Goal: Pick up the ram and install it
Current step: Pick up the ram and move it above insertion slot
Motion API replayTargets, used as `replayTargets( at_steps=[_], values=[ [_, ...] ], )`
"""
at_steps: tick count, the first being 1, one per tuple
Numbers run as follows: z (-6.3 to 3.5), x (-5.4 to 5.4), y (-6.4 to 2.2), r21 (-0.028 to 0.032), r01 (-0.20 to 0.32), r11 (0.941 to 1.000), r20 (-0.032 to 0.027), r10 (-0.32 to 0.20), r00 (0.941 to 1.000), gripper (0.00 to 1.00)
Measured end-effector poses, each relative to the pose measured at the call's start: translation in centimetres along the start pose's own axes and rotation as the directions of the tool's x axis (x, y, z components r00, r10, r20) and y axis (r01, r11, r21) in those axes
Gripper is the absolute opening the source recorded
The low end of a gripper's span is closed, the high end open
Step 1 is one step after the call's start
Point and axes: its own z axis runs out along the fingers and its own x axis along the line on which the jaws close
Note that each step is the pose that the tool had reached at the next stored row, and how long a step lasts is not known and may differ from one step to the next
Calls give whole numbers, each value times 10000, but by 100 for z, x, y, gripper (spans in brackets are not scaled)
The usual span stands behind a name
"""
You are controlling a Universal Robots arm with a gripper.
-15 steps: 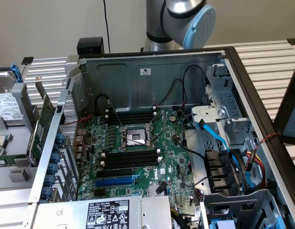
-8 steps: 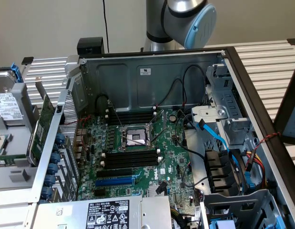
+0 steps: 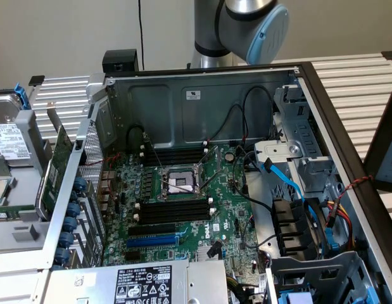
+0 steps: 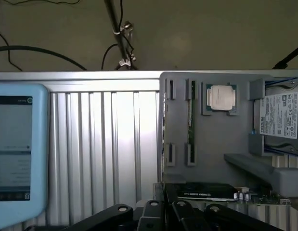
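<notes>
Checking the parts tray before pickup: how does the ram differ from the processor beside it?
The ram is a long, thin green stick standing on edge; the processor is a square, silver-topped chip lying flat. The ram shows only its narrow edge; the processor shows its whole top face. Both rest in the gray tray.

The arm (image 3: 246,22) is standing upright at the table's (image 3: 357,79) far edge, its silver, blue-capped joint pointing toward the exterior view's right. The claw (image 4: 165,215) is hovering above the table, its black fingers (image 4: 151,214) sitting nearly together and gripping nothing.
</notes>
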Motion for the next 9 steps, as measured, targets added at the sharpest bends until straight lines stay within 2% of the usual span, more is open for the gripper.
replayTargets(
  at_steps=[9],
  values=[
    [-144,11,-302,-11,91,10000,33,-91,10000,13]
  ],
)
